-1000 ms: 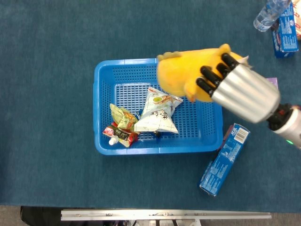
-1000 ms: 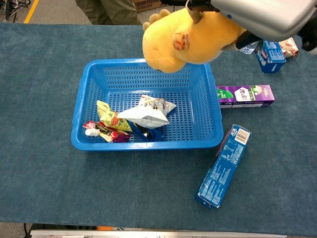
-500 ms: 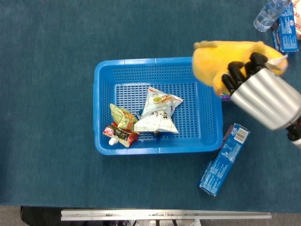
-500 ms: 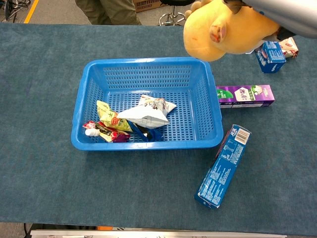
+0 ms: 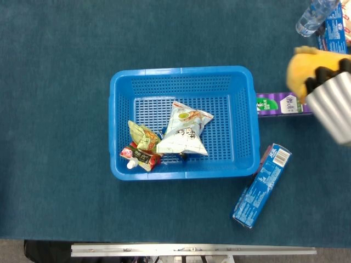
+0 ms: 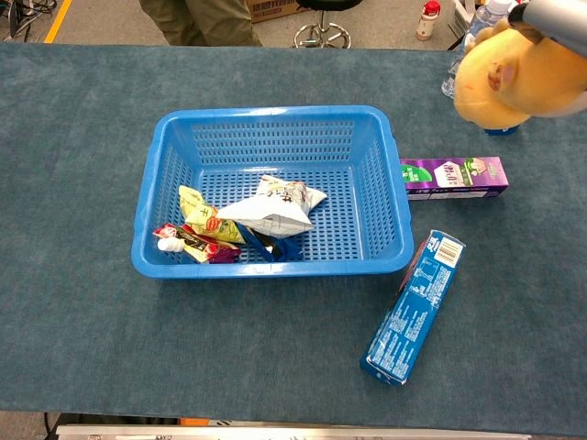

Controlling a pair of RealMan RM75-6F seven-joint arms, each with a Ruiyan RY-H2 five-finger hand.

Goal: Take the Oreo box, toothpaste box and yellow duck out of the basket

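right of the basket [image 5: 118, 87], the right hand [image 5: 333, 98] grips the yellow duck [image 6: 518, 75] above the surface [image 6: 83, 321].
the head view shows its ribbed silver shell and dark fingers [image 5: 323, 74] on the plush; the chest view shows the soft round duck. the purple toothpaste box [image 6: 452, 176] touches the perforated plastic basket's right wall; the blue oreo box [image 6: 412, 306] lies beside its corner, crinkled snack packets [image 6: 272, 210] inside.
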